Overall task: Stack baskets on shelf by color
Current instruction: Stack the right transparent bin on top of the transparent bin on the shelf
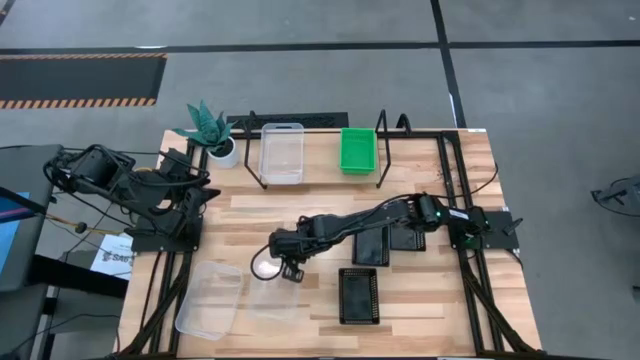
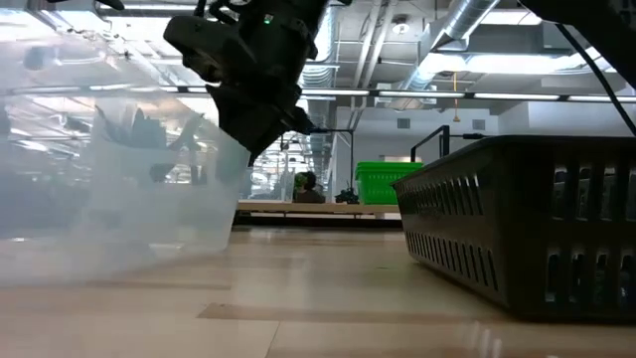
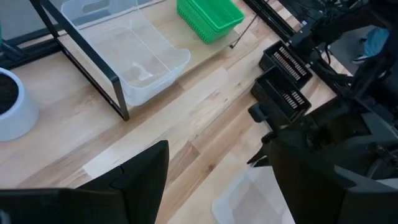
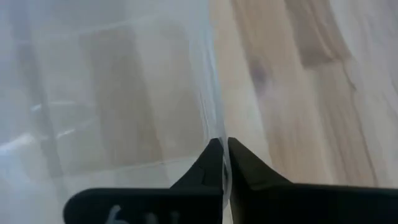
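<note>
Right claw (image 4: 224, 146) pinches clear basket (image 4: 112, 93) rim on table (image 4: 298, 74).

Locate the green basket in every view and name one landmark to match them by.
High view: green basket on the shelf, right of the clear basket.
Low view: far behind, centre right.
Left wrist view: at the top edge.
Right wrist view: not in it.
Shared landmark: the shelf's black wire leg.
</note>
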You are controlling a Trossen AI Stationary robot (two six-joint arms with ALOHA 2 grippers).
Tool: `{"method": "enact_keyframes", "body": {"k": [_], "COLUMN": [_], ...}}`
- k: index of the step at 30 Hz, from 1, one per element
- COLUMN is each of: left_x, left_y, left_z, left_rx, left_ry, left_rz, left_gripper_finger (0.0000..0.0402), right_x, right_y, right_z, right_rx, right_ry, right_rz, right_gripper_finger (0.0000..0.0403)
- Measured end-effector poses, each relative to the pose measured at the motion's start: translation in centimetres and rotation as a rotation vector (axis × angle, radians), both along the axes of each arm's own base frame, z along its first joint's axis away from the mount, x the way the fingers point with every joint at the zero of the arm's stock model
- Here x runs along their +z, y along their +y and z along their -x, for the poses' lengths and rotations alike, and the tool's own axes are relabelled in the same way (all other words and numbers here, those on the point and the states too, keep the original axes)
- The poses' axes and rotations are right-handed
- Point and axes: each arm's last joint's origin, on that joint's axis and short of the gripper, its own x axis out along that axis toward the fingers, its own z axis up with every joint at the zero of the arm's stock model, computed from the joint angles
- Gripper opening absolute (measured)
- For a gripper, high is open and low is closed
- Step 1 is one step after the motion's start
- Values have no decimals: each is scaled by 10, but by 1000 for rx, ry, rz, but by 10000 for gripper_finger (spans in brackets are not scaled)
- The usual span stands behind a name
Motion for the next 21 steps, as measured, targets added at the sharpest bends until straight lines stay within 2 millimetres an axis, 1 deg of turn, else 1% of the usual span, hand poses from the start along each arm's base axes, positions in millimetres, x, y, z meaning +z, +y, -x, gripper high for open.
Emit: {"method": "enact_keyframes", "body": {"k": [2, 4, 7, 10, 17, 21], "left_x": [0, 0, 0, 0, 0, 0], "left_y": [0, 0, 0, 0, 0, 0], "left_z": [0, 0, 0, 0, 0, 0], "left_rx": [2, 2, 3, 5, -8, -14], "left_ry": [0, -1, -1, -2, 4, 7], "left_rz": [-3, -3, -4, -6, -22, -29], "left_gripper_finger": [265, 265, 265, 265, 265, 265], "right_x": [1, 2, 7, 9, 9, 8], "right_y": [-2, -4, -6, -4, 12, 22], "right_z": [1, 3, 7, 12, 21, 24], "right_rx": [-81, -176, -381, -545, -720, -775], "right_ry": [7, 18, 44, 70, 113, 112], "right_rz": [-19, -50, -89, -142, -185, -208], "right_gripper_finger": [21, 16, 7, 14, 7, 26]}}
